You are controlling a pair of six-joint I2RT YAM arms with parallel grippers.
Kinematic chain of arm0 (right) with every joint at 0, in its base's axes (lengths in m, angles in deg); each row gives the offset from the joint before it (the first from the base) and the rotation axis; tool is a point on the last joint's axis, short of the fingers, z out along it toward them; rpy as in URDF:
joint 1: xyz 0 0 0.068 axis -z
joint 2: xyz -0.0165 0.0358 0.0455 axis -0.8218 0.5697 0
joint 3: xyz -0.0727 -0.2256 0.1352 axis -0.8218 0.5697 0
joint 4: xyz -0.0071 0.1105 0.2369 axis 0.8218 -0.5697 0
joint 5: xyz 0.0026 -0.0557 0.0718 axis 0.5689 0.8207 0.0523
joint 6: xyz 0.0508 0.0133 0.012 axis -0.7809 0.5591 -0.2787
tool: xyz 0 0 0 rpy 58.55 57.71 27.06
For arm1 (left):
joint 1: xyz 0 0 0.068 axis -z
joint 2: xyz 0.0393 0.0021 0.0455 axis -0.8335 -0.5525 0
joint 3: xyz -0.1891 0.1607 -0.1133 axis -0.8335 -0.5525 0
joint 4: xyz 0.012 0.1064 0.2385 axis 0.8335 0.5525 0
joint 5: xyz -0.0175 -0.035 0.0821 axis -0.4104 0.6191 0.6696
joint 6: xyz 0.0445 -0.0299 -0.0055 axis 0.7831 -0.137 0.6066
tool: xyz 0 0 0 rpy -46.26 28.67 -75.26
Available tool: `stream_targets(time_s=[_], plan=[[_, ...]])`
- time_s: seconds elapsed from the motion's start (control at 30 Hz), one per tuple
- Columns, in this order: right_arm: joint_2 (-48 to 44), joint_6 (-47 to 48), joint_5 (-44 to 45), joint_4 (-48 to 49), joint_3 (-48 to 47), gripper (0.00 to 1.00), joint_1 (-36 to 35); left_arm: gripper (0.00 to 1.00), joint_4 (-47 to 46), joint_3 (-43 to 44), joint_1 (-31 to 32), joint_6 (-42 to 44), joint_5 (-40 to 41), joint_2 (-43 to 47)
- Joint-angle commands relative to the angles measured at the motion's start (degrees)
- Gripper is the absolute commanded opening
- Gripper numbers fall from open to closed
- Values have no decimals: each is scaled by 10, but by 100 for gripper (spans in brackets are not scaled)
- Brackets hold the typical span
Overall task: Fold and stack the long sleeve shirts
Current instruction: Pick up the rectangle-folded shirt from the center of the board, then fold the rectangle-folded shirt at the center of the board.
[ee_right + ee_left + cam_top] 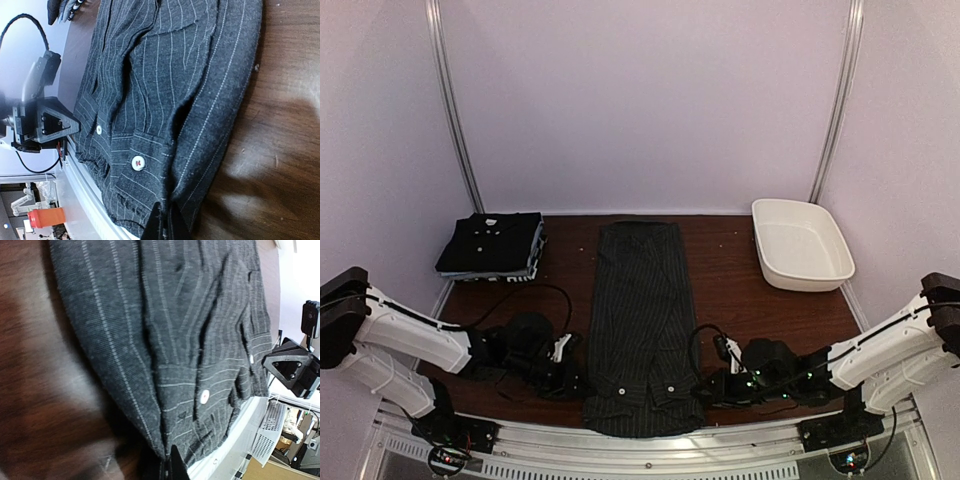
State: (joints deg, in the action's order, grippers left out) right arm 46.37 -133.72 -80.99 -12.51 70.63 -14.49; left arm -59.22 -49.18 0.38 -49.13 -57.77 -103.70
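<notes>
Two grippers clench the shirt's near corners. Top view: the left gripper (575, 375) and right gripper (706, 390) flank the shirt (640, 310), a long strip running away from them. This view shows the folded stack (492, 245) far beyond the left gripper and the tub (765, 250) beyond the right, with the shirt's far part between.

Left wrist: fingertips (175, 465) pinch the hem, with a button (203, 397) just beyond.

Right wrist: fingertips (155, 225) pinch the opposite hem; bare wood lies beside them.

A dark brown wooden table (730, 270) fills the booth. Plain pale lilac walls (650, 100) rise behind it and on both sides, with metal rails (455, 110) at its far corners.
</notes>
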Motion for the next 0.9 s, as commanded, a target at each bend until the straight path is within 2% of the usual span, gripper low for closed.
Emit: stream_targets(time_s=[0.0, 0.23, 0.4, 0.6, 0.87], plan=[[-20, 17, 3, -23, -30, 0, -2, 0, -16, 23, 4, -3, -21, 26], [-42, 37, 11, -62, -69, 0, 10, 0, -19, 47, -4, -19, -32, 48], [-45, 63, -2, -79, -100, 0, 48, 0, -30, 70, -38, -23, -61, 48], [-8, 108, -53, -68, -147, 0, 147, 0, -61, 99, -127, -22, -109, 20], [117, 171, -146, -33, -241, 0, 279, 0, -113, 184, -231, -4, -151, -118]])
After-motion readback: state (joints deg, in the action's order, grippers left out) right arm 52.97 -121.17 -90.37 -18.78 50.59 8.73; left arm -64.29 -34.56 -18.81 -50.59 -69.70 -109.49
